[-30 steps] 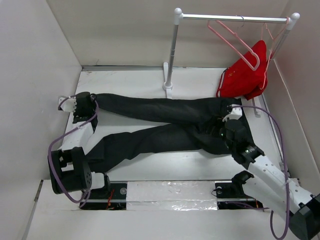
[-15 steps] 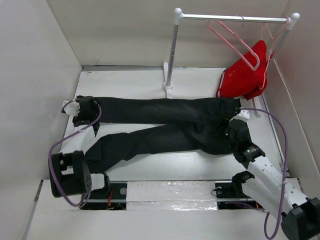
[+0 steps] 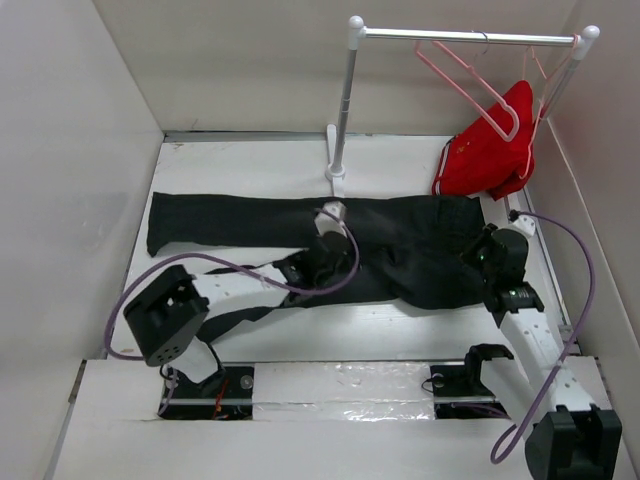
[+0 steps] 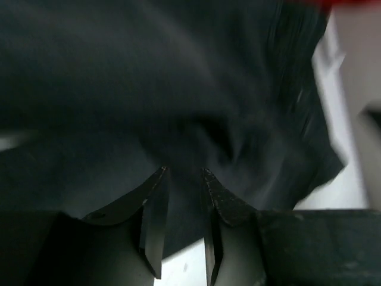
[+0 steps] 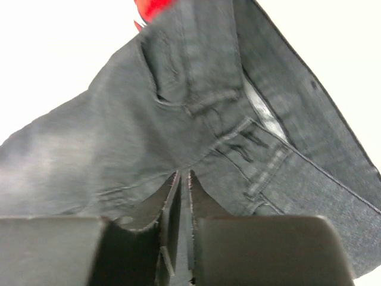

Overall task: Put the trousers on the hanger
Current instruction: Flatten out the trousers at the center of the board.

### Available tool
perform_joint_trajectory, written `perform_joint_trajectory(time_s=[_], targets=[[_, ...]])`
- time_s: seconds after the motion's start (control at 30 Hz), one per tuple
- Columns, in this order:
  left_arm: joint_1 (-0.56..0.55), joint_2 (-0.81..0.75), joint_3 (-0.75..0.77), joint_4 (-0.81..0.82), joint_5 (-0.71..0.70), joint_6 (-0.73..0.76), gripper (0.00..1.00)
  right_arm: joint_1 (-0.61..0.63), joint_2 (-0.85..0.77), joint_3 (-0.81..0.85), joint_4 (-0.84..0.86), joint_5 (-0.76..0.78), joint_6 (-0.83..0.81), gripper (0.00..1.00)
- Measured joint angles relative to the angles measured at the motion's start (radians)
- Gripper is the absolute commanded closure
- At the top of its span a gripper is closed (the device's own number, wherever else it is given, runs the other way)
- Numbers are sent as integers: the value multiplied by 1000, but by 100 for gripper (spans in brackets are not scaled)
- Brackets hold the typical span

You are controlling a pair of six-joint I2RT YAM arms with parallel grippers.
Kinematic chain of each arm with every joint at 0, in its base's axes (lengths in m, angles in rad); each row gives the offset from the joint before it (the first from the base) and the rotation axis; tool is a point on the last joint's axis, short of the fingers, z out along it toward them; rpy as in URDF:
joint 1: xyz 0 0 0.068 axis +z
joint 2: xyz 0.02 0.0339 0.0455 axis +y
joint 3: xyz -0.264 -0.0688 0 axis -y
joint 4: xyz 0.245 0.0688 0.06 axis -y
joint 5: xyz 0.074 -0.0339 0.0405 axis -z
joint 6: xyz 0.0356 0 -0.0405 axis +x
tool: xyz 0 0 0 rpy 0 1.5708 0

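Observation:
The black trousers [image 3: 400, 240] lie flat across the table, waist at the right, legs running left. My left gripper [image 3: 328, 228] hovers low over the thigh area in the middle. In the left wrist view its jaws [image 4: 181, 174] stand a little apart above dark cloth [image 4: 178, 89], with nothing between them. My right gripper [image 3: 487, 242] is at the waist end; its jaws [image 5: 183, 174] are almost together, empty, above the trousers [image 5: 196, 119]. The pale-pink hanger [image 3: 465, 75] hangs bare on the rail [image 3: 460, 36].
A red garment [image 3: 490, 150] hangs on a second pink hanger at the rail's right end, touching the table by the waist. The rail's post and foot [image 3: 338, 165] stand just behind the trousers. White walls close in left, back and right.
My left arm let go of the far leg's cuff at the left and swung right to the trousers' middle. My right gripper shifted right over the waist and closed.

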Motion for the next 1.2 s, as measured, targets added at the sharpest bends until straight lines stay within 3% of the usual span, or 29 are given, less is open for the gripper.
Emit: perform_joint_trajectory(time_s=[0.1, 0.13, 0.23, 0.37, 0.6, 0.8, 0.9, 1.03, 1.2], targets=[[-110, 80, -28, -9, 25, 26, 57, -11, -58, 3, -5, 0, -5, 67], [-134, 96, -34, -11, 30, 36, 45, -19, -68, 3, -7, -1, -8, 64], [-175, 140, -32, 11, 61, 92, 35, -47, -67, 3, -23, 2, -19, 53], [-224, 232, 40, 14, 74, 198, 33, -89, -59, 6, -50, -10, -31, 46], [-291, 347, 153, 7, 85, 367, 39, -116, -53, 38, -59, -47, -43, 46], [-304, 421, 216, -40, 77, 439, 40, -179, 19, 44, -13, -102, -36, 39], [-305, 464, 245, -65, 56, 458, 56, -199, 95, 45, 36, -138, -22, 36], [-305, 479, 260, -79, 34, 483, 100, -204, 213, 54, 106, -166, -1, 31], [-305, 473, 249, -77, 32, 486, 100, -236, 403, 113, 203, -197, 25, 33]])
